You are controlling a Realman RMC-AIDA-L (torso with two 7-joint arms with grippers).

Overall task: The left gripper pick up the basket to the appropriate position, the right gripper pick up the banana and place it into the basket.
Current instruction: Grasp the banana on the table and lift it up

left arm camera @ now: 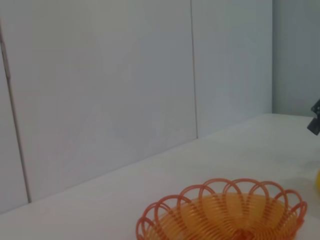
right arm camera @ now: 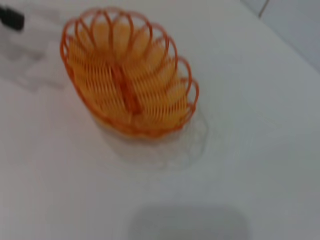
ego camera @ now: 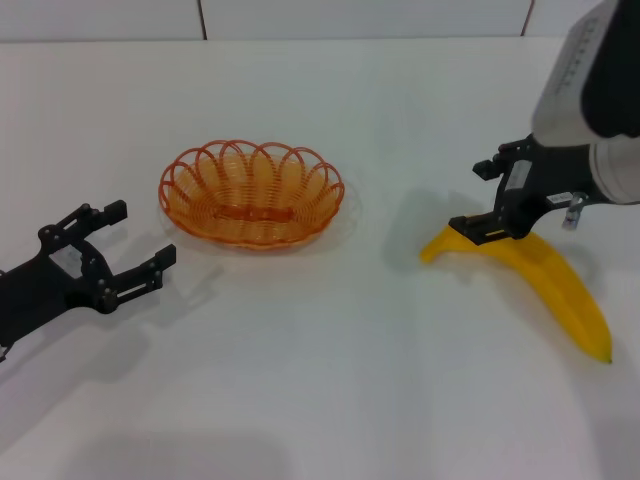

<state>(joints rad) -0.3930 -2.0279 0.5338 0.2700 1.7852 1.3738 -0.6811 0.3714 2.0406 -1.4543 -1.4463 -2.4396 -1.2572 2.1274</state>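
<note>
Black and thin, the left gripper [ego camera: 135, 245], a two-fingered claw on a black arm, is seen low over the white table [ego camera: 320, 400] on the left side, with its fingers spread wide and nothing between them. Just beside it, but not touched by it, the shallow oval orange wire basket [ego camera: 252, 192] with a looped rim is set flat on the table, and nothing is held in it. Well apart from the basket, on the right side, the large smooth bright yellow curved banana [ego camera: 555, 285] is laid on the table. The stem end of the banana is just below the right gripper [ego camera: 483, 228], a black claw with a small white label on its wrist; it is open, not shut on the banana. Neither thing looks lifted yet, so the task seems to be near its start. For the step to be done well, the basket rim should be pinched firmly by the left claw and kept level, and the banana should be gripped nearer its thick middle, so that it is not tipped or dropped.
</note>
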